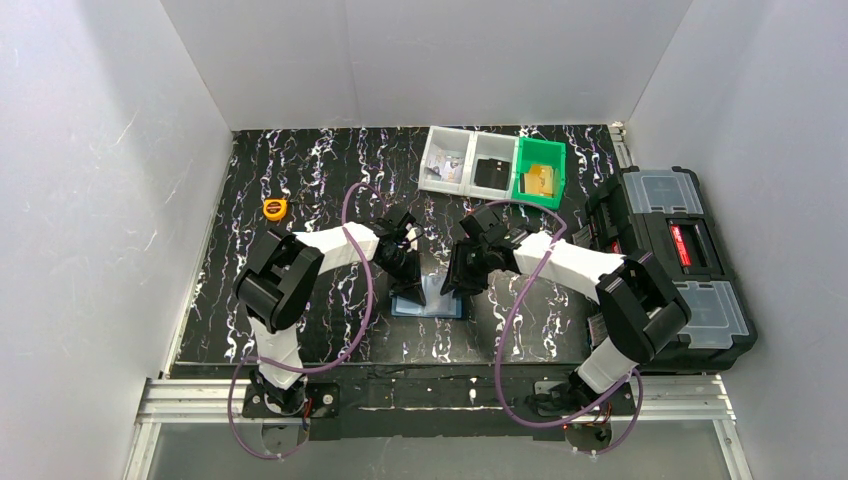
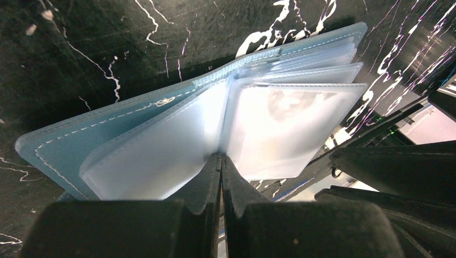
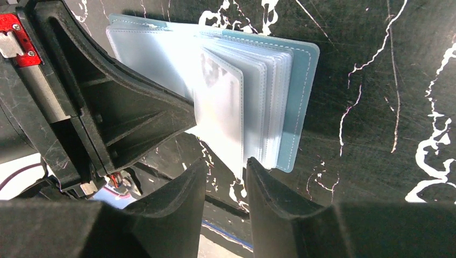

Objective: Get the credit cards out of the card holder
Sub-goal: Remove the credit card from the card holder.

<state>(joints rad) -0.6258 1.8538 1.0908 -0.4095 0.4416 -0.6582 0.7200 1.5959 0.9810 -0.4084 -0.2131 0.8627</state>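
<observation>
Mid-frame, both arms bend inward over the open card holder (image 1: pixel 440 305); left gripper (image 2: pixel 221 161) clenched at its fold, right gripper (image 3: pixel 226 173) released, straddling a sleeve (image 3: pixel 220 107).

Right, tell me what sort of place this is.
Probably a robot test cell: white panel walls box in a black marbled table, left arm and right arm stand on an aluminium rail, a toolbox sits alongside.

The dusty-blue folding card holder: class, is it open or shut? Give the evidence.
Open. The dusty-blue folding card holder lies with covers spread apart, translucent plastic sleeves fanned out between them.
</observation>
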